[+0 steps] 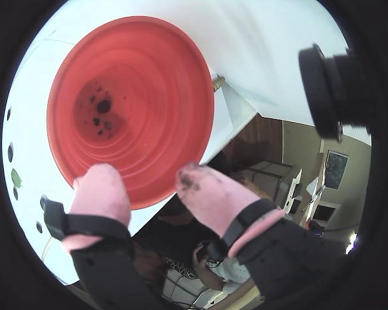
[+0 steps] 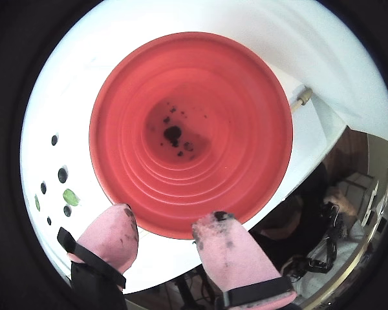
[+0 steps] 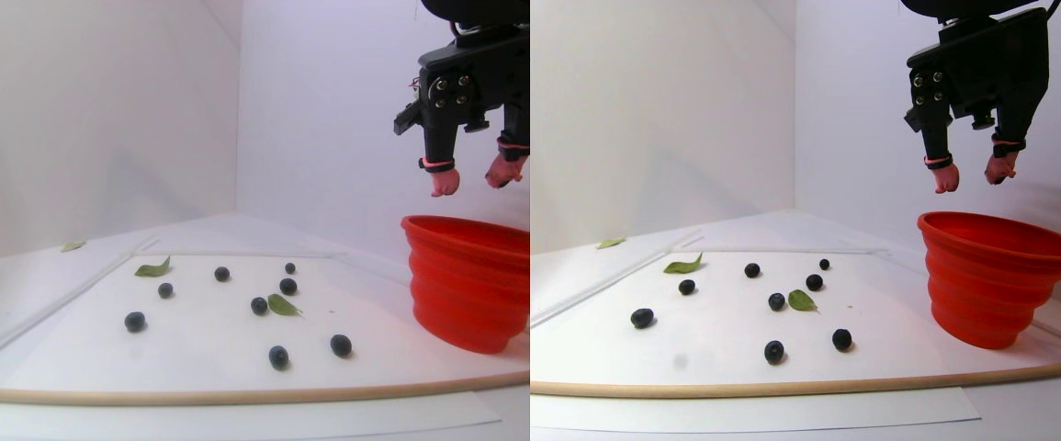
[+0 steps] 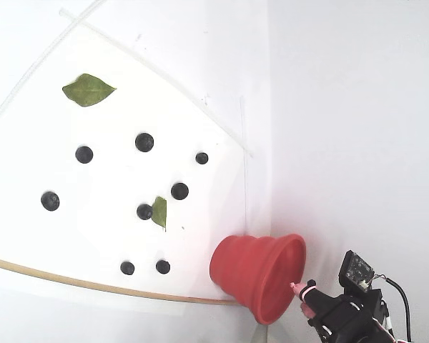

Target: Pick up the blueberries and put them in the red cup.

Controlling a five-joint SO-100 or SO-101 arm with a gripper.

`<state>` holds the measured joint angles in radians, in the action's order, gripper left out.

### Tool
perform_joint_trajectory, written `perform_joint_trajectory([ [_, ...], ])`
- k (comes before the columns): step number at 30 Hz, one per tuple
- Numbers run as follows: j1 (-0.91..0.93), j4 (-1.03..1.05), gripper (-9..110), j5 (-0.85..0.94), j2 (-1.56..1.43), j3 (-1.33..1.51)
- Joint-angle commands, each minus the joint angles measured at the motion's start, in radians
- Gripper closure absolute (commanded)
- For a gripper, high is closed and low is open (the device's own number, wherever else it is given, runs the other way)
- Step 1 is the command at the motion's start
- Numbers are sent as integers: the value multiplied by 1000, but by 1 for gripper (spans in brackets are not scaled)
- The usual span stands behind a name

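Landmark: the red cup (image 3: pixel 998 276) stands upright on the white table (image 4: pixel 28 164), mouth up, with ribbed stepped sides and a wide flared rim.

End effector: the gripper (image 3: pixel 972 176) hangs above the cup's rim, clear of it in the stereo pair view. Its two pink-tipped fingers (image 2: pixel 236 255) stand apart with a plain gap between them. Nothing sits between the tips. The pink pads carry dark smears.

Gripper position, wrist views: both fingertips frame the near edge of the cup's mouth, and the camera looks straight down into the cup.

Cup contents: a dark blob (image 2: pixel 172 134) lies at the bottom of the cup, with smaller dark specks and stains around it. Whether the blob is a whole berry cannot be told.

Loose berries: eight blueberries (image 4: pixel 144 142) lie scattered on the table, all outside the cup and well apart from it in the fixed view. The nearest pair lies just beside the wooden strip (image 4: pixel 93 284), to the left of the cup's base in the fixed view.

Leaves: one green leaf (image 4: pixel 88 90) lies far from the cup, beyond the berries. A second, smaller leaf (image 4: pixel 159 212) lies touching one berry, nearer the cup.
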<state>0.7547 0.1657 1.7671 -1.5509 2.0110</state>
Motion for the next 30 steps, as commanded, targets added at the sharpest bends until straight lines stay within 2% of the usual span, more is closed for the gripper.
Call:
perform_joint_trajectory([
  [1,34,-2,85,6,-58,-66],
  [30,-158,156,87,-63,-299,78],
])
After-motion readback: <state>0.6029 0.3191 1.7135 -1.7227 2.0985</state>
